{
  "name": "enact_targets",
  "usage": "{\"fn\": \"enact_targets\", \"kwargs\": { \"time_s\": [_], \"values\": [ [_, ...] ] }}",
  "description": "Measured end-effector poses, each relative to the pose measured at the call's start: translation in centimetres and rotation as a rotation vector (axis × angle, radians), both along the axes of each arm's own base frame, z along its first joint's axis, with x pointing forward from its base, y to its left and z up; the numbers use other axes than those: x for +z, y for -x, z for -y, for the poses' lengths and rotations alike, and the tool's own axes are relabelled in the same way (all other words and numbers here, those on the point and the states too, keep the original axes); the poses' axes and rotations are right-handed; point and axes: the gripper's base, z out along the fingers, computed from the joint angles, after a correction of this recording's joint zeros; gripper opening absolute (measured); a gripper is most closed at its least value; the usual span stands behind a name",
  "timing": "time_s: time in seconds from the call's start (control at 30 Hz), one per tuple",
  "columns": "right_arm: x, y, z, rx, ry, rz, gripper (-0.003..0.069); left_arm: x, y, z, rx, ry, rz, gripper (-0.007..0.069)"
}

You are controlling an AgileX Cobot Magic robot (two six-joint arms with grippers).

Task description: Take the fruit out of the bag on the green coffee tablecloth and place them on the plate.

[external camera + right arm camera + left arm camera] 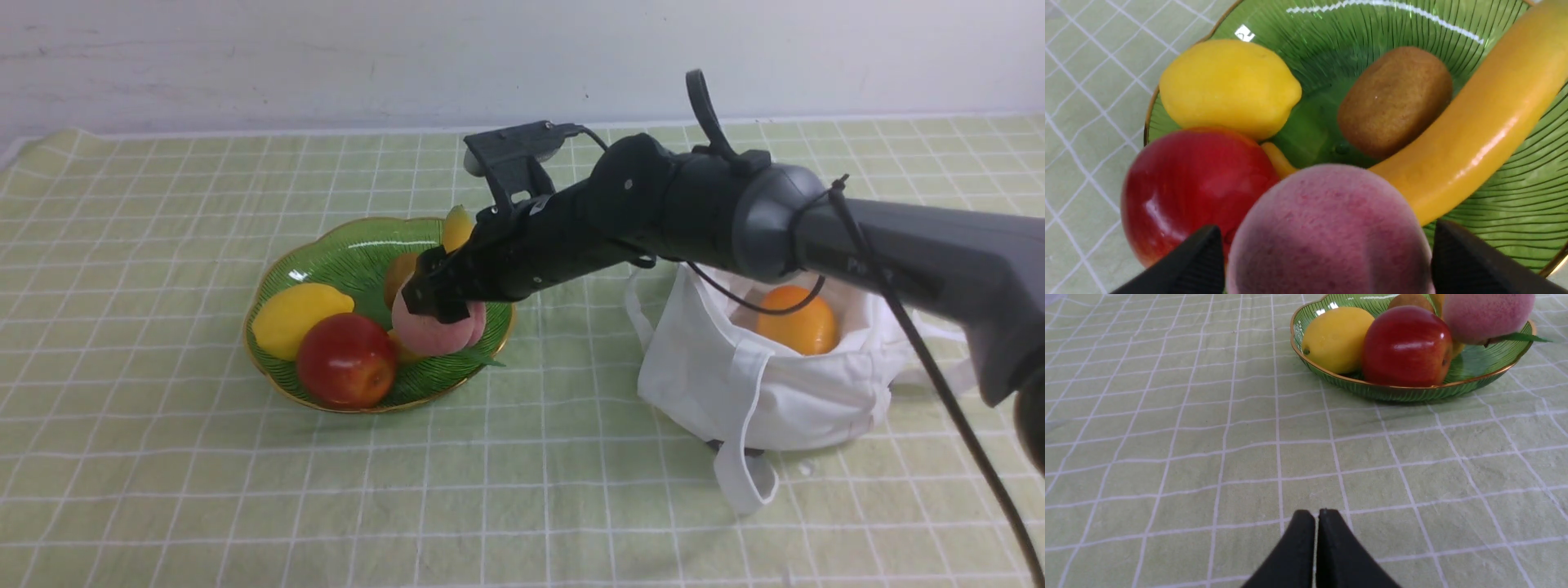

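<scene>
Pink and matte, the cleft peach (pixel 441 331) is seen low over the right side of the glossy green leaf-shaped plate (pixel 343 245), flanked closely by the right gripper (pixel 435 304). Whether it is gripped or freed cannot be told. If gripped, it should be let go only once settled against the shiny red apple (pixel 347 359), lest it roll over the rim. The glossy orange mango (pixel 796 322) is left in the white cloth bag (pixel 735 400) on the gridded green tablecloth (pixel 163 490). The left gripper (pixel 1317 516) is closed, empty.

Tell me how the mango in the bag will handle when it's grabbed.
The mango looks smooth-skinned, so it may slip in a pinch grip. Its rounded shape suggests it could roll once set down. The soft bag slumps around it, so the cloth will probably give or get pinched too.
</scene>
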Motion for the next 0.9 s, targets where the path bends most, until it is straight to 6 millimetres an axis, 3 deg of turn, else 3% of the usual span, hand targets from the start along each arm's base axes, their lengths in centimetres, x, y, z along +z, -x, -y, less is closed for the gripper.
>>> {"fn": "enact_targets", "kwargs": {
  "time_s": [0.1,0.3,0.43,0.6,0.77,0.9],
  "values": [
    [0.0,0.1,0.0,0.006,0.002,-0.007,0.0677,0.0,0.0,0.0,0.0,0.0,0.0,-0.0008],
    [0.0,0.1,0.0,0.006,0.002,-0.006,0.0689,0.0,0.0,0.0,0.0,0.0,0.0,-0.0008],
    [1.6,0.3,0.6,0.017,0.019,0.034,0.0675,0.0,0.0,0.0,0.0,0.0,0.0,-0.0008],
    [9.8,1.5,5.3,-0.041,0.018,0.069,0.0481,0.0,0.0,0.0,0.0,0.0,0.0,-0.0008],
    [18.4,4.6,12.9,-0.196,0.07,0.135,0.0093,0.0,0.0,0.0,0.0,0.0,0.0,-0.0008],
    [24.1,8.8,17.8,-0.336,0.09,0.218,0.0001,0.0,0.0,0.0,0.0,0.0,0.0,-0.0008]
  ]
}}
